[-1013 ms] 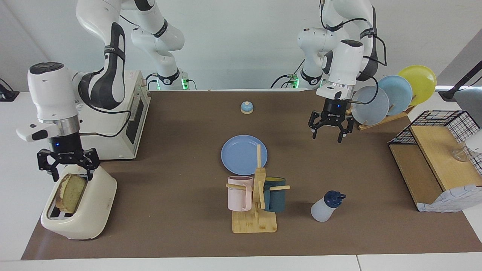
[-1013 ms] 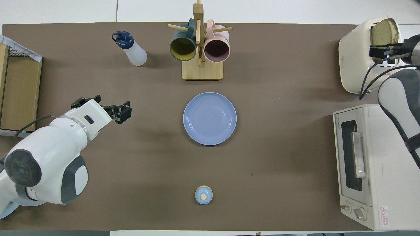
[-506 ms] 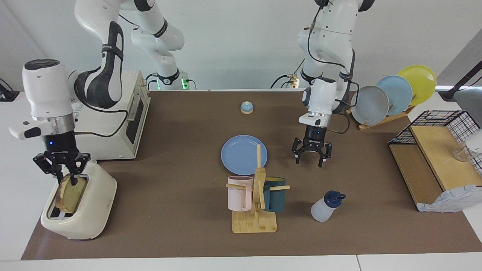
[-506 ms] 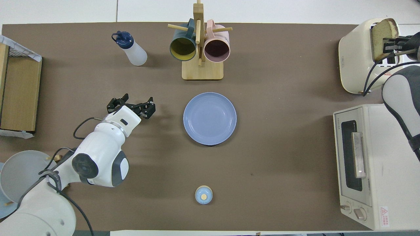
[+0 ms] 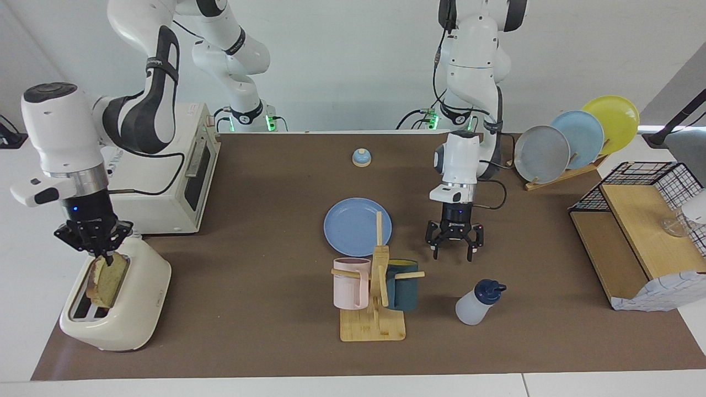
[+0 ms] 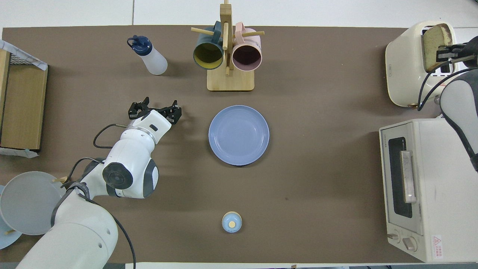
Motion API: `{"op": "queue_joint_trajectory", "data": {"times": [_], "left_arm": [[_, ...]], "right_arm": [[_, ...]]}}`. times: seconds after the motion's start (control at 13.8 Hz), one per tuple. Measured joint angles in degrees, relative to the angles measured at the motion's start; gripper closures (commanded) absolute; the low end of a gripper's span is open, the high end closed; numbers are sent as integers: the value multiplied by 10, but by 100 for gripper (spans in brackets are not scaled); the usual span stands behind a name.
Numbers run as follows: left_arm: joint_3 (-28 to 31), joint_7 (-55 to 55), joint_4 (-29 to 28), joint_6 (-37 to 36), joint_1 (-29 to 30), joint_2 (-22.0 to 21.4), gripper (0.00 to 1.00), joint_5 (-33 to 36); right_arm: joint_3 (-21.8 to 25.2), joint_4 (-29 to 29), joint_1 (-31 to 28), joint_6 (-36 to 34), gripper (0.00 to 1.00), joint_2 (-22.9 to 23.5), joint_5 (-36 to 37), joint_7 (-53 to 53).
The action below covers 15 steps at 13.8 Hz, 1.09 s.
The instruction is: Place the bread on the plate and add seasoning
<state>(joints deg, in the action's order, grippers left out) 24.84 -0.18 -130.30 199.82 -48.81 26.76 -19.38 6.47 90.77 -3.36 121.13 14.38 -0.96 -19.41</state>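
Brown covering is laid over the counter [image 5: 265, 331]. "TOSHIBA" is read down the door frame of the cream toaster oven [image 6: 414, 186], and a red warning sticker is seen at its lower corner; the sticker's text cannot be made out. Small lettering on the cream toaster [image 5: 118, 309] is too small to read.

Right gripper [image 5: 94, 248] is noted at the top edge of the bread [image 5: 105, 278], fingers closed together on the crust. The bread is stood upright in the toaster's slot, at the right arm's end of the counter.

Left gripper [image 5: 453, 249] is held low over bare counter, beside the plate [image 5: 353, 226] toward the left arm's end, fingers spread apart, nothing held.

The plate is seen flat at mid-counter, nearer to the robots than the wooden mug stand [image 5: 375, 309]. The seasoning [image 5: 477, 302] is stood beside that stand, toward the left arm's end, untouched.
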Motion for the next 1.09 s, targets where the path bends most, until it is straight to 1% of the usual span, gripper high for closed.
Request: {"op": "queue_joint_trajectory", "data": {"times": [0.07,0.22,0.29,0.43,0.58,0.65,0.8,0.94,1.09], "left_arm": [[3,0,12,0,-6,9,0,-5],[7,0,48,0,-4,36,0,-7],[11,0,68,0,0,50,0,-8],[16,0,94,0,13,70,0,-9],[26,1,110,0,21,78,0,-9],[31,1,117,0,22,82,0,-9],[33,2,139,-9,32,88,0,-5],[33,2,161,-31,41,92,0,1],[33,3,179,-55,43,98,0,3]], "right_arm": [[-1,-19,7,-53,100,-9,0,0],[-1,-34,29,-137,100,-43,0,0],[-2,-35,44,-162,100,-64,0,0],[-3,-35,82,-185,100,-96,0,0],[-5,-30,126,-188,100,-104,-2,3],[-5,-24,151,-187,100,-103,-4,22],[-7,-7,206,-173,100,-102,-26,112],[-8,16,247,-128,100,-100,-86,207],[-8,54,272,-68,100,-99,-135,251]]}}
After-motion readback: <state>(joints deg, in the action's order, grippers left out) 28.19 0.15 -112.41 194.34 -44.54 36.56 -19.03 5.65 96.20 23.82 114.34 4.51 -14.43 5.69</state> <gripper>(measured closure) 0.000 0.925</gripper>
